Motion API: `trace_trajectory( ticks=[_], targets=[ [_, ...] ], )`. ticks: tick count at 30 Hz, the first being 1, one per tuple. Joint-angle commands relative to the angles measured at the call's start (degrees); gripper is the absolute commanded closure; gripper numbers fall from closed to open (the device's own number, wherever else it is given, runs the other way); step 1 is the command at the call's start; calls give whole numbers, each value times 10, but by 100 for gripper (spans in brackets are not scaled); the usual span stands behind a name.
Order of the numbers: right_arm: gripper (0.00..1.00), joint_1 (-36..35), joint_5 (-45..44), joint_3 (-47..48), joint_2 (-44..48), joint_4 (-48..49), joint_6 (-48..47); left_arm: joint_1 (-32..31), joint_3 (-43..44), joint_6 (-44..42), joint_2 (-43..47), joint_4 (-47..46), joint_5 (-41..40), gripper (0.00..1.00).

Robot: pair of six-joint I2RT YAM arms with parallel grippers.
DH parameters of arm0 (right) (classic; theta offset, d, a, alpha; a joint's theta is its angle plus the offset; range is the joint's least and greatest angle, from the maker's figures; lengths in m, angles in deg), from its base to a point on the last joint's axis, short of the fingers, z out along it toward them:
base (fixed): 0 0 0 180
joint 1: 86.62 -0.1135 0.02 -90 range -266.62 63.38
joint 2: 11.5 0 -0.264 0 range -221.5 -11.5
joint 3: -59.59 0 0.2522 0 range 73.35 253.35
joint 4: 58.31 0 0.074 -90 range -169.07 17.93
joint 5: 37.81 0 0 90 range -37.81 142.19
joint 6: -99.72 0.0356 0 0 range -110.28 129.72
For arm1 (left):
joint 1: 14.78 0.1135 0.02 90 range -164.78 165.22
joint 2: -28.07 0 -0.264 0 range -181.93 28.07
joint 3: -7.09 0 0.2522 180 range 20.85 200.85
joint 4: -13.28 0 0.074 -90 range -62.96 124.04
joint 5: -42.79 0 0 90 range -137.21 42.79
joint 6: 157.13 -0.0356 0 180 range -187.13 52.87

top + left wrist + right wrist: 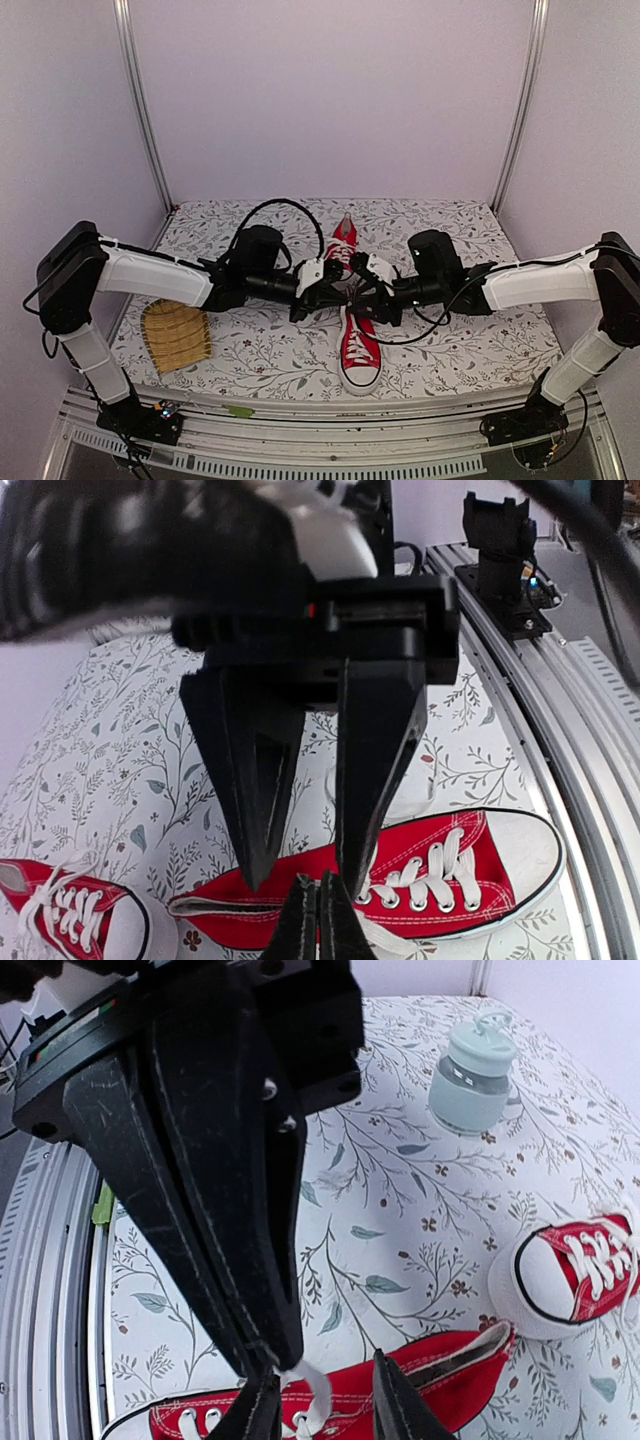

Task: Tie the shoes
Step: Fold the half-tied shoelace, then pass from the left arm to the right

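1. The left gripper (320,900) has its fingers pressed together. In the right wrist view its tip pinches a white lace (318,1390) that rises as a small loop from the near shoe (360,352).
2. The right gripper (322,1372) has its fingers spread apart, about half of the way. The lace loop is between them. They hang just above the red upper of the near shoe, one on each side of the lace loop.
3. The two grippers meet tip to tip at the middle of the table (480,350), above the laced part of the near shoe.
4. The left arm rises from its base at the near left corner to a high elbow, and then its forearm runs almost level to the right. The right arm does the same from the near right corner, with its forearm running to the left.
5. The near shoe lies on its sole with its long axis from near to far. The white toe cap is at the near end and the heel is under the grippers.
6. The far shoe (343,238) lies just beyond it, almost in the same line. In the wrist views its toe cap faces the heel of the near shoe.
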Motion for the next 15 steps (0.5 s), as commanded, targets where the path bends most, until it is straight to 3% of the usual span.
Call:
trace_trajectory(
  ticks=[1, 8, 15],
  targets=[
    [61, 3, -38, -38, 48, -10, -1, -3, -55, 25, 17, -89, -41, 100],
    [42, -10, -22, -55, 31, 46, 58, -33, -80, 64, 13, -176, -83, 100],
    [42, -32, -67, -60, -10, 135, 97, -38, -97, 119, 4, -232, -81, 100]
  ],
)
